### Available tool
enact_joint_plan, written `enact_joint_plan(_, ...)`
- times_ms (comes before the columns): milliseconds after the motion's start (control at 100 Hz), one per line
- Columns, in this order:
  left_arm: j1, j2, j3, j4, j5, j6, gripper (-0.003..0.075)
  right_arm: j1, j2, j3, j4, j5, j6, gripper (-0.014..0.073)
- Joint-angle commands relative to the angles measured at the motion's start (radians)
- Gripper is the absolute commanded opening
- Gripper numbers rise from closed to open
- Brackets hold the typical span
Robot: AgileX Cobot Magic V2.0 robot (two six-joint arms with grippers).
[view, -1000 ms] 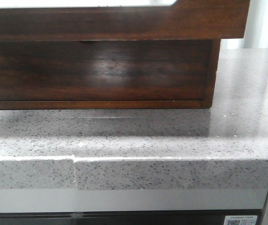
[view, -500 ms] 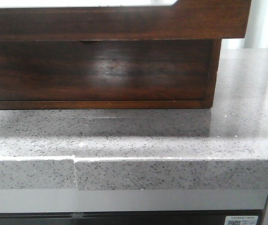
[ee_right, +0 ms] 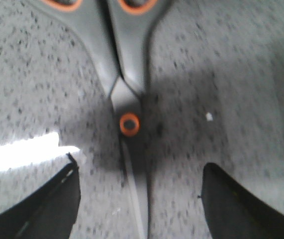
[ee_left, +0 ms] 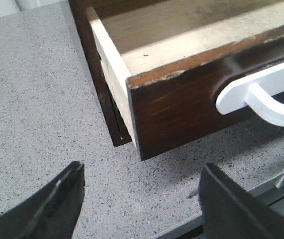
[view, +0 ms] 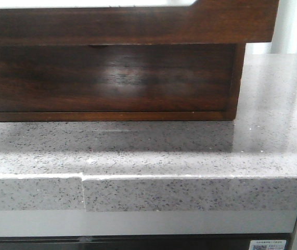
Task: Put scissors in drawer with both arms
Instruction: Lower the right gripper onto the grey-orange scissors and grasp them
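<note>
The drawer is dark brown glossy wood and stands pulled out over the cabinet body. In the left wrist view its front has a white curved handle, and its pale inside is empty where visible. My left gripper is open and empty over the counter, just off the drawer's front corner. The scissors are grey with an orange pivot and orange-lined loops, and lie flat on the counter. My right gripper is open low over them, with the blades between its fingers. Neither gripper shows in the front view.
The speckled grey stone counter carries the cabinet body. Its front edge has a seam left of centre. Bare counter lies right of the cabinet and beside the drawer.
The drawer front has shifted very slightly to the right in the front view. Nothing else has visibly moved.
</note>
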Motion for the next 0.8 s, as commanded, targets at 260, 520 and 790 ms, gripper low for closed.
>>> enact_joint_plan(260,-0.008,0.006,-0.036,-0.044,-0.13,-0.009,0.0459,0.023,0.107,-0.198,0.016,0.056,-0.08,0.0449)
enact_joint_plan(520,-0.008,0.006,-0.036,-0.044,-0.144,-0.009,0.0459,0.023,0.173,-0.285,0.02,0.129,-0.096,0.0314)
enact_joint_plan(790,-0.008,0.006,-0.036,-0.044,-0.146,-0.009,0.0459,0.023,0.173,-0.286,0.022,0.146,-0.112,0.0197)
